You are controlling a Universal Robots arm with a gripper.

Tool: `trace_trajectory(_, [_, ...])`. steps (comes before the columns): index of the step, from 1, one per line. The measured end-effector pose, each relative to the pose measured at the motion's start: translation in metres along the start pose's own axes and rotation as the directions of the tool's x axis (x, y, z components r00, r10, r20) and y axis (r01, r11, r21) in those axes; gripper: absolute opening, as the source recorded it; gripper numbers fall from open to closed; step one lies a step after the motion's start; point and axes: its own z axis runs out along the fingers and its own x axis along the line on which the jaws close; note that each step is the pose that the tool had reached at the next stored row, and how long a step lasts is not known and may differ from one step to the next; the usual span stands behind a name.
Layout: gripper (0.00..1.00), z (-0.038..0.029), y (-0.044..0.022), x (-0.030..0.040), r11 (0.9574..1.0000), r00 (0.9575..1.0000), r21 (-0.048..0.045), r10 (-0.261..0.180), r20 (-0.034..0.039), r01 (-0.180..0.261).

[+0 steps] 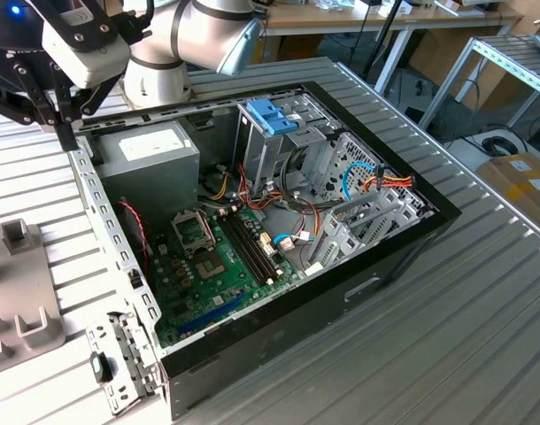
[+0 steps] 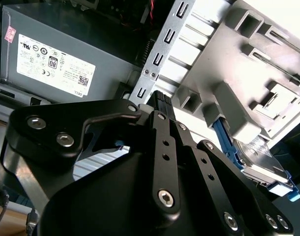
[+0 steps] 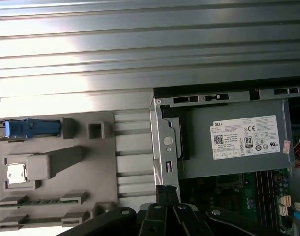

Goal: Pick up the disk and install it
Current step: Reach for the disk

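While the disk (image 2: 260, 160) is sitting in a grey holder plate (image 2: 209, 44) outside the computer case (image 1: 297, 328), just beside the case's perforated steel rim (image 3: 165, 142), the end effector (image 2: 160, 101) is hanging over that rim with its black ribbed fingers pressed together, gripping nothing. The holder's blocky posts are probably bracing the disk so that it is waiting in a fixed, reachable pose. Its shiny silver-grey face is catching the light, and a light blue plastic frame is edging it. The holder is looking matte and moulded, with square sockets and raised wedges. Under both the holder and the case, the worktop (image 3: 140, 49) is showing long ribbed metal slats. Inside the case, at the corner nearest the end effector, a grey sheet-metal power-supply box (image 3: 238, 142) is carrying a white label.
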Motion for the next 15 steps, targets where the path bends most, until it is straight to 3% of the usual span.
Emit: trace_trajectory(15, [0.10, -0.0002, -0.0005, 0.0064, 1.0000, 1.0000, 0.0000, 0.000, 0.0000, 0.000])
